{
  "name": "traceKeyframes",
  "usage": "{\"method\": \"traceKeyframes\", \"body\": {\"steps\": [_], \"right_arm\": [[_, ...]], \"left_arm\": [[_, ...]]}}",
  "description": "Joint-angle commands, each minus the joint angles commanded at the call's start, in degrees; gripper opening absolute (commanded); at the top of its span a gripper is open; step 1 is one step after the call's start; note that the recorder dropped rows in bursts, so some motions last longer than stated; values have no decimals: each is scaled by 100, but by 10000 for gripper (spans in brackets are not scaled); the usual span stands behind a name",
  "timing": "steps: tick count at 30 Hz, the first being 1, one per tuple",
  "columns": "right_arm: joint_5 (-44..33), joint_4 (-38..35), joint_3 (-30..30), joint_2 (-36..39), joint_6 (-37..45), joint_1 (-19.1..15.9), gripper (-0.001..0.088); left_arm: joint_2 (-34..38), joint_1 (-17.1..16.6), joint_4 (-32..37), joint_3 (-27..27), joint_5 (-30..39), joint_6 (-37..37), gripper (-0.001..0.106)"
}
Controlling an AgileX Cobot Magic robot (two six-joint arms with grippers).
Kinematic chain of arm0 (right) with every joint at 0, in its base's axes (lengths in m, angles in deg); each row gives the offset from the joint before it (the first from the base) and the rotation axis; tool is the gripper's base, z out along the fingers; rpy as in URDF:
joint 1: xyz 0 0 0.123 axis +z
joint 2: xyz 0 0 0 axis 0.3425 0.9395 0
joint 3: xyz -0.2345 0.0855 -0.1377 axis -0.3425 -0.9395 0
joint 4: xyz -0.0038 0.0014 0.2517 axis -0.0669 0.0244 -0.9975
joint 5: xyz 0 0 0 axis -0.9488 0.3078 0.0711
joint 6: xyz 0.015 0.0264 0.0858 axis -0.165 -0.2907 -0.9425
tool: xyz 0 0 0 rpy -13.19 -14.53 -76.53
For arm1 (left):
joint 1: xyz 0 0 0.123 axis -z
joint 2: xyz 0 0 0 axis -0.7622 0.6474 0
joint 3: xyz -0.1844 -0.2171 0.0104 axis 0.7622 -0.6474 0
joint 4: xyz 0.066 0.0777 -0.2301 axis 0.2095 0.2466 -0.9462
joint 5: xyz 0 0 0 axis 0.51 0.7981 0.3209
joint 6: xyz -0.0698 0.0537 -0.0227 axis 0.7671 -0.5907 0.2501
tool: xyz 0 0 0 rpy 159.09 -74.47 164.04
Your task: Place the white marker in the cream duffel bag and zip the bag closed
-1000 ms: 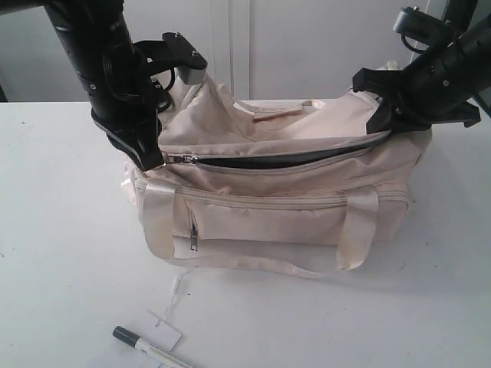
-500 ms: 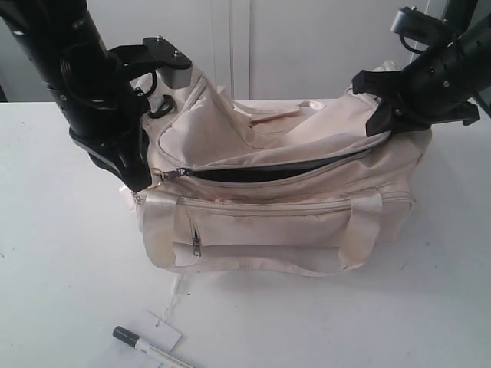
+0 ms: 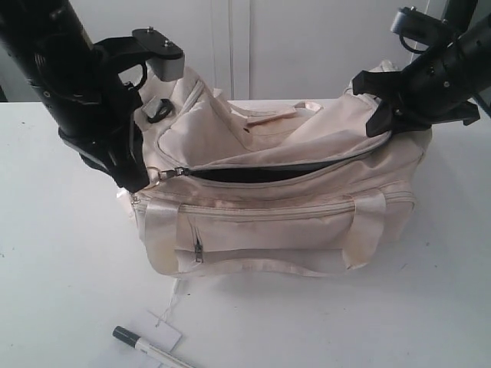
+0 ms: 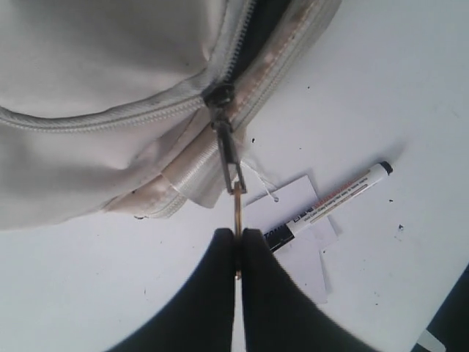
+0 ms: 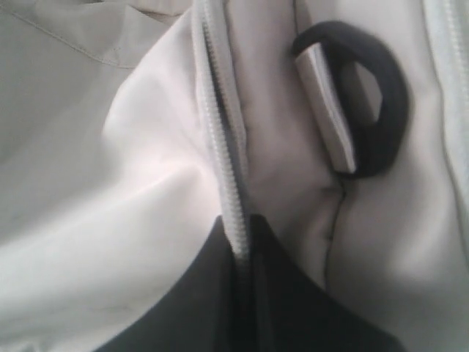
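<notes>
The cream duffel bag (image 3: 284, 215) lies on the white table, its main zip open along the top with dark lining showing. My left gripper (image 3: 146, 180) is at the bag's left end, shut on the metal zip pull (image 4: 236, 180). My right gripper (image 3: 383, 123) is at the bag's right end, shut on the bag's zip edge (image 5: 223, 169), beside a black end ring (image 5: 366, 103). The white marker (image 3: 149, 349) lies on the table in front of the bag; the left wrist view shows the marker (image 4: 333, 205) past the fingertips.
A white paper hang tag (image 3: 163, 328) on a string lies beside the marker, also visible as the tag (image 4: 293, 220) in the left wrist view. The bag's strap handles (image 3: 360, 230) hang down its front over a zipped pocket. A pale wall stands behind the table.
My left gripper has moved left and back with the zip pull, dragging the bag's left end with it and widening the opening. The right gripper and the marker have stayed put.
</notes>
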Motion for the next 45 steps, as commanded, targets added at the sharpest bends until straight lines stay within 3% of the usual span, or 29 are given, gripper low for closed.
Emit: {"method": "traceKeyframes", "body": {"steps": [9, 19, 31, 45], "right_arm": [[0, -47, 0, 0, 0, 1, 0], [45, -116, 0, 0, 0, 1, 0], [68, -116, 0, 0, 0, 1, 0], [68, -105, 0, 0, 29, 1, 0]], "left_arm": [[-5, 0, 324, -14, -4, 0, 0], [4, 0, 1240, -14, -776, 0, 0], [18, 0, 1762, -27, -863, 0, 0], [487, -11, 2418, -27, -1230, 284, 0]]}}
